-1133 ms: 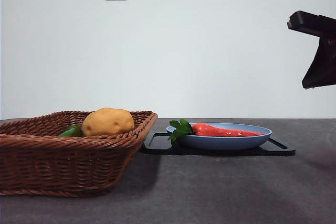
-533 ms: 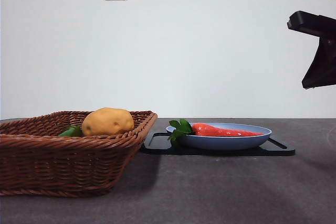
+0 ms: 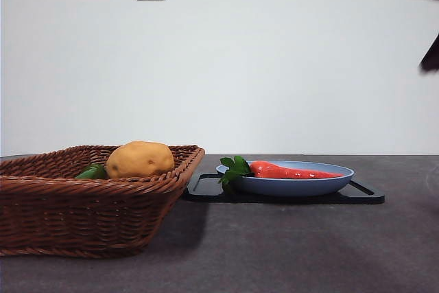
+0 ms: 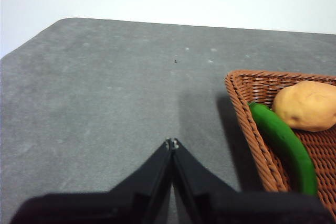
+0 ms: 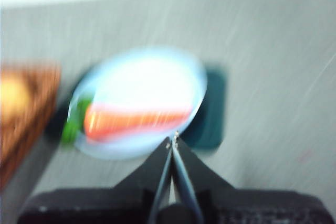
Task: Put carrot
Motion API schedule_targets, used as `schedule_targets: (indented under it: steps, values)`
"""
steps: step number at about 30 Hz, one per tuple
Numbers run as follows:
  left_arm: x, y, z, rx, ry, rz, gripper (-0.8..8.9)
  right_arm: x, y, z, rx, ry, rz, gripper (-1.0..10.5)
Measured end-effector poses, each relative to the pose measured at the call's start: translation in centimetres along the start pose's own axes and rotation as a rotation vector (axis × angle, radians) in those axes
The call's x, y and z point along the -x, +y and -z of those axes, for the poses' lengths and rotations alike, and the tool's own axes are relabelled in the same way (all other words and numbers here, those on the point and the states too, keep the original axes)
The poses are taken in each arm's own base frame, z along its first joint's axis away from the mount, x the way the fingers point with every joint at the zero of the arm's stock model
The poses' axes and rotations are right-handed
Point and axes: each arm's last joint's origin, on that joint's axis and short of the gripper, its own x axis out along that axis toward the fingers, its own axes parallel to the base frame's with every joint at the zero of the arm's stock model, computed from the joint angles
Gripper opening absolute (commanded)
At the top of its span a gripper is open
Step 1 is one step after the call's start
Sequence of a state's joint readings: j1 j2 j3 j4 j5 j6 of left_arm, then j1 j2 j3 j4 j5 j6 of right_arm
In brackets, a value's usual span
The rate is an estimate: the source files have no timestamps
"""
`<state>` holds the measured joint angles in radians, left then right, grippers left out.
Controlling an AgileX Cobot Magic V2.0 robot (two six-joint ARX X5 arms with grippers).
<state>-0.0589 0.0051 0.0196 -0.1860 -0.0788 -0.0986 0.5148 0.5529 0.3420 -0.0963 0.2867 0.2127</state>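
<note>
Contents, front view, left to right.

Basket (image 3: pixel 82 211): brown wicker, lower left of the frame, standing on the counter (image 3: pixel 288 252). Holds a potato (image 3: pixel 140 159) and, just left of it, a green item (image 3: pixel 92 172) with only its tip showing over the rim. The left wrist view shows that item as a long green vegetable lying along the basket wall beside the potato.

Tray (image 3: pixel 370 195): flat, black, centre-right, its left end close to the basket's right rim.

Plate (image 3: pixel 302 184): blue, shallow, resting on the tray.

Carrot (image 3: pixel 291 170): red-orange, lying on its side in the plate, leaves (image 3: pixel 233 168) hanging over the plate's left rim towards the basket, tip pointing right. Nothing is touching it.

Right gripper (image 5: pixel 174 139): a dark blurred shape at the upper right corner of the front view, well above the counter. Its wrist view is smeared, so the arm appears to be moving; fingers together, holding nothing, with plate and carrot beyond the tips.

Left gripper (image 4: pixel 171 143): fingers together, empty, over bare counter beside the basket's outer wall; waiting.

Progress, as a judgement: if the plate is the goal, the carrot is already placed and nothing remains. If the basket is meant, the grasp has not yet begun.
</note>
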Motion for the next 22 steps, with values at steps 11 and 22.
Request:
schedule_targets:
  steps: [11,22]
  values:
    - [0.0,0.0,0.0,0.0,0.0,0.0,0.08,2.6,-4.8,4.2,-0.014,-0.231,0.208,0.0]
    - [0.0,0.0,0.0,0.0,0.0,0.0,0.08,1.8,-5.1,6.9,0.06,-0.177,0.08,0.0]
